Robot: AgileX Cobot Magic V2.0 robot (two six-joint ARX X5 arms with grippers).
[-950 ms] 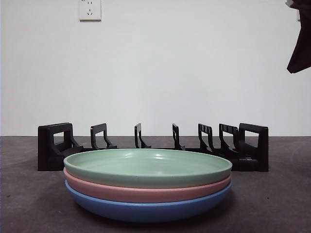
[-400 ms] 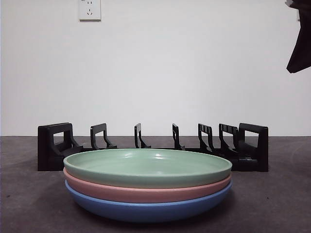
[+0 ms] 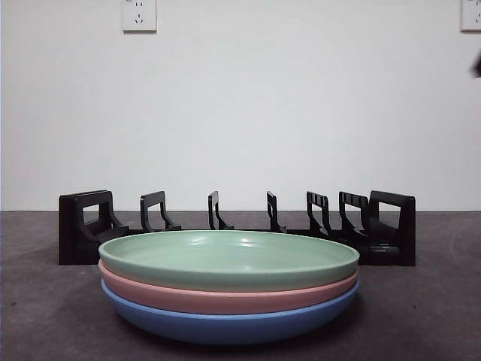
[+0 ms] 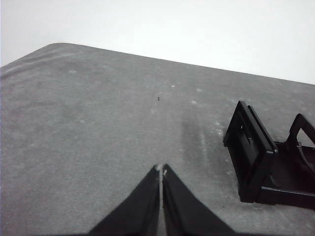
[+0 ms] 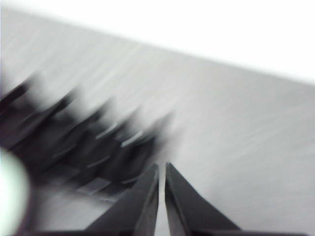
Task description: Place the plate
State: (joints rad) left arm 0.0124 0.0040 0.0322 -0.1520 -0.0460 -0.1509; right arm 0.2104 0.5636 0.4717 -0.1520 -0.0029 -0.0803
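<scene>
Sitting on a dark grey table [image 3: 421, 316] in front of a plain white wall [image 3: 301, 113] are three plates in a pile: a green plate [image 3: 228, 259] on top, a pink plate [image 3: 225, 299] under it, and a blue plate [image 3: 225, 325] at the bottom. A black rack [image 3: 237, 226] stands just behind them. A white socket [image 3: 139, 14] is high on the wall. The left gripper [image 4: 161, 169] is closed tight and holds nothing, near the rack's end. The right gripper [image 5: 162, 169] is nearly closed and empty; its picture is blurry. The dark arm seen a moment ago at the top corner has almost gone.
</scene>
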